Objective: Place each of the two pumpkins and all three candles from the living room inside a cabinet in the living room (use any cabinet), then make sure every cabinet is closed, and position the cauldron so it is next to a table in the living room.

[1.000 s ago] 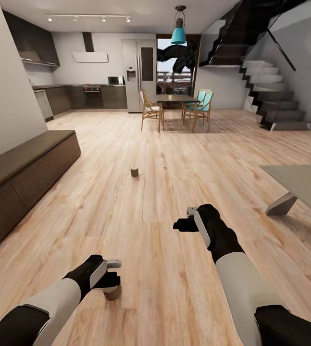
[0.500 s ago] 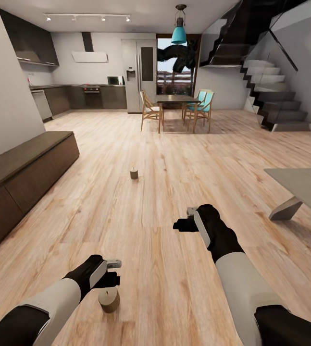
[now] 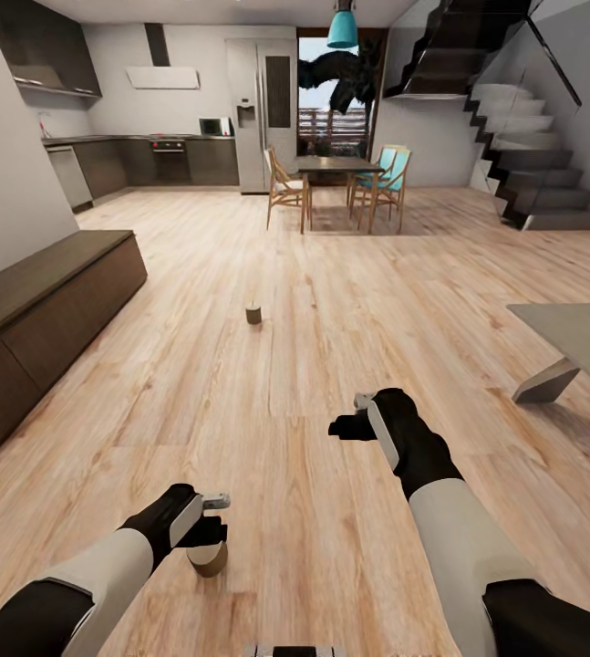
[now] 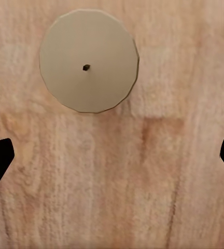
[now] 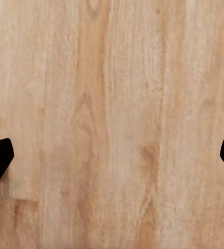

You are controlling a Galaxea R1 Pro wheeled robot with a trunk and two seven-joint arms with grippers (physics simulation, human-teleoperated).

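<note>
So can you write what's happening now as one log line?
left pincer: open above short tan candle on wood floor | right pincer: open, empty | second candle: farther ahead

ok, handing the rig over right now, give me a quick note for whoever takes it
Left gripper: open, empty, above a candle standing on the floor; not gripped.
Right gripper: open, empty, over bare floor.
Second candle stands further ahead, mid-floor.
Cabinet along the left wall, fronts look shut.
Table ahead on the right.
Nothing seen stowed.
Left: both candles into the cabinet; the third candle, pumpkins and cauldron need finding.
</note>
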